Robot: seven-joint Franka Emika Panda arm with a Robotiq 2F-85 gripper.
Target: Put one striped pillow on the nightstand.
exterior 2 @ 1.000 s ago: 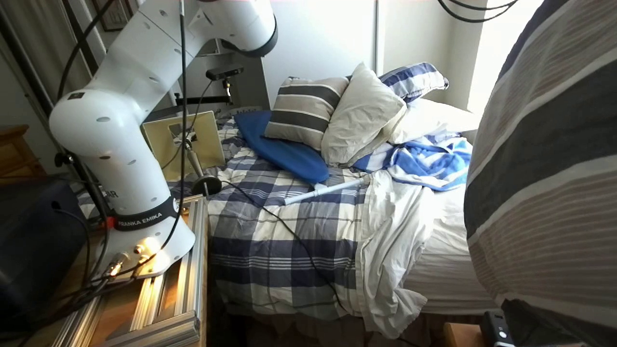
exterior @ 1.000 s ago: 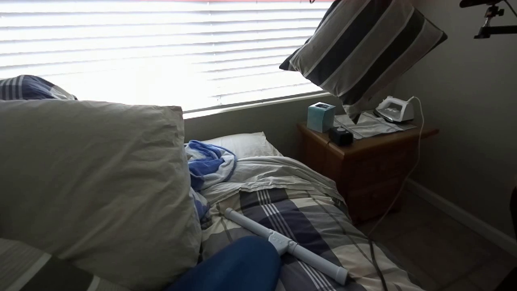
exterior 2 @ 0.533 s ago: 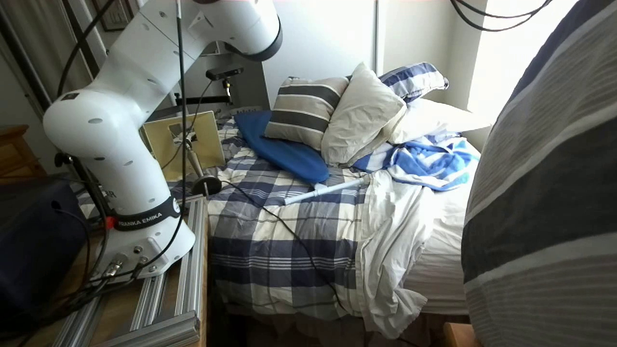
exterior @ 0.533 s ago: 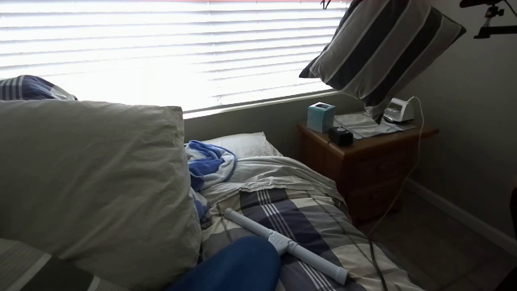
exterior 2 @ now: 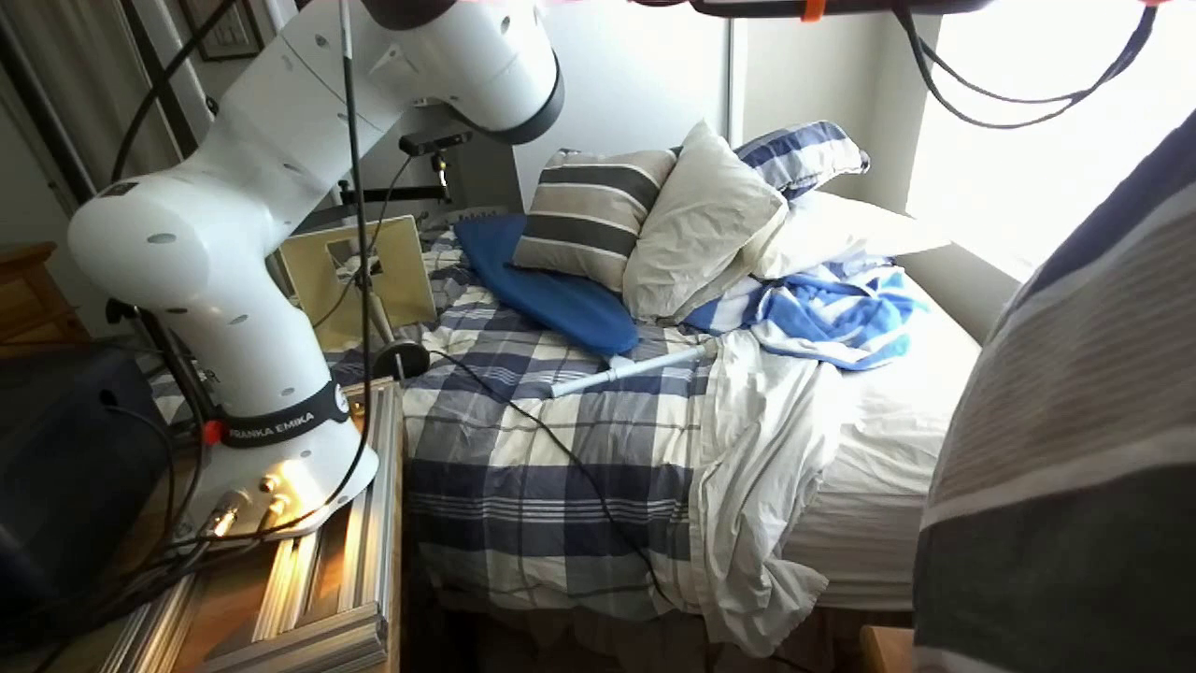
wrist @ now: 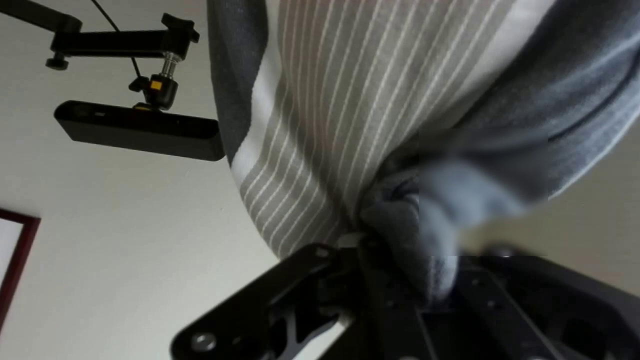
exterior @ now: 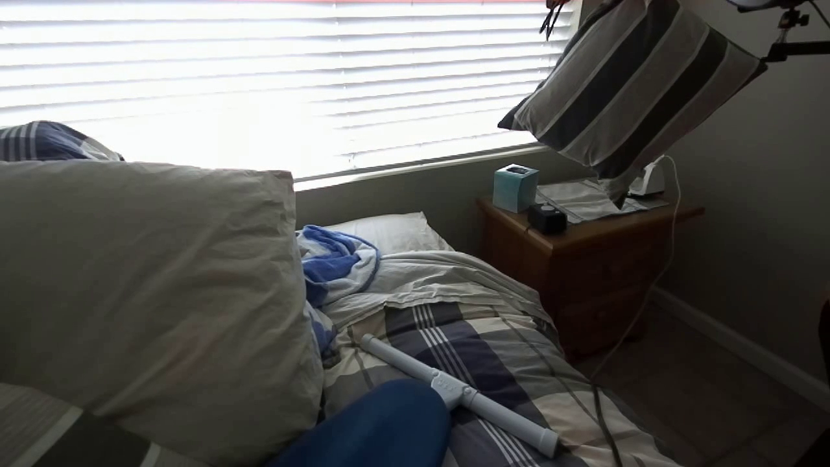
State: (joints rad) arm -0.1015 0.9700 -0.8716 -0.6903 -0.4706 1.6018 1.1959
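White light comes through the slatted blinds of a window, so strongly that some slats wash out (the grey wall to the right lies dim by contrast). A pale baseboard edges the tiled floor. In an exterior view, the bed wears a navy-and-white plaid bedspread, with wooden furniture at far left and a framed picture higher up.
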